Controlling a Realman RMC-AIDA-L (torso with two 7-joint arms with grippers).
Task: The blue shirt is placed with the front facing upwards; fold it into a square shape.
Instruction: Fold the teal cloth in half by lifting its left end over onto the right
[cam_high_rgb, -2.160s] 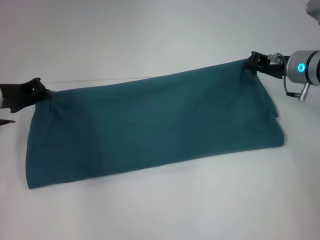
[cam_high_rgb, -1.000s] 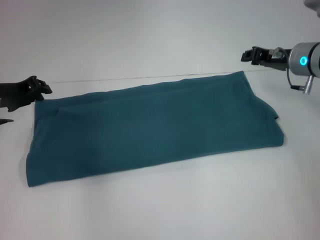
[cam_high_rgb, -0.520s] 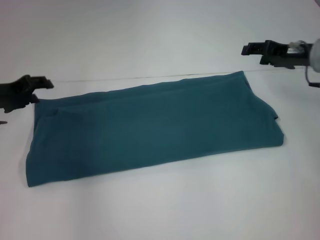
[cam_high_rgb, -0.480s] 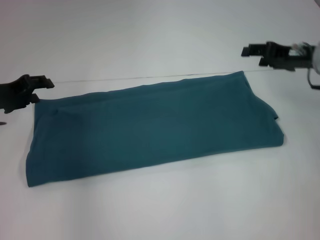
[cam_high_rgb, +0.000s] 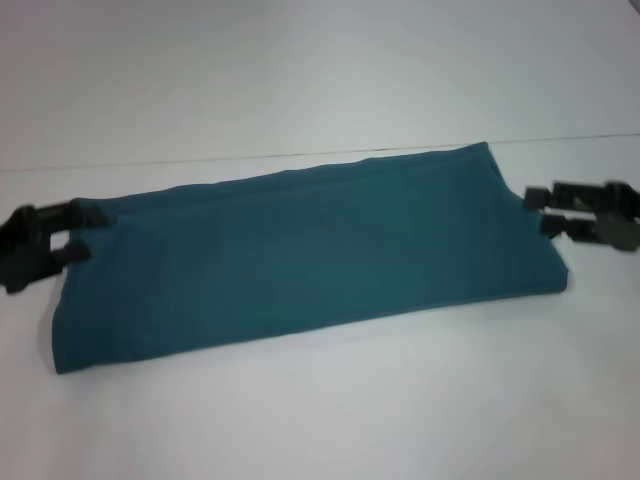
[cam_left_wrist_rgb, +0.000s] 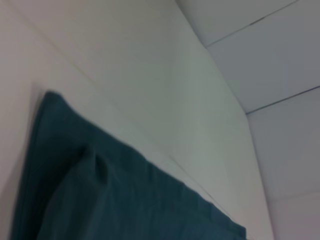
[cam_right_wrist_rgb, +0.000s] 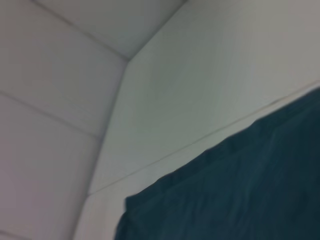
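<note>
So the blue shirt (cam_high_rgb: 300, 255) lies flat as a long folded band on the table (cam_high_rgb: 320, 420). Both grippers have moved from its far corners to its short ends: left gripper (cam_high_rgb: 68, 232) and right gripper (cam_high_rgb: 545, 210), jaws parted, holding nothing. Looks like the crosswise fold's next.

The white table (cam_high_rgb: 320, 420) has lots of bare room in front of and behind the blue shirt (cam_high_rgb: 310, 250). The shirt lies flat and low across the middle. The left gripper (cam_high_rgb: 72, 233) and right gripper (cam_high_rgb: 540, 210), fingers apart, block its two short ends.
</note>
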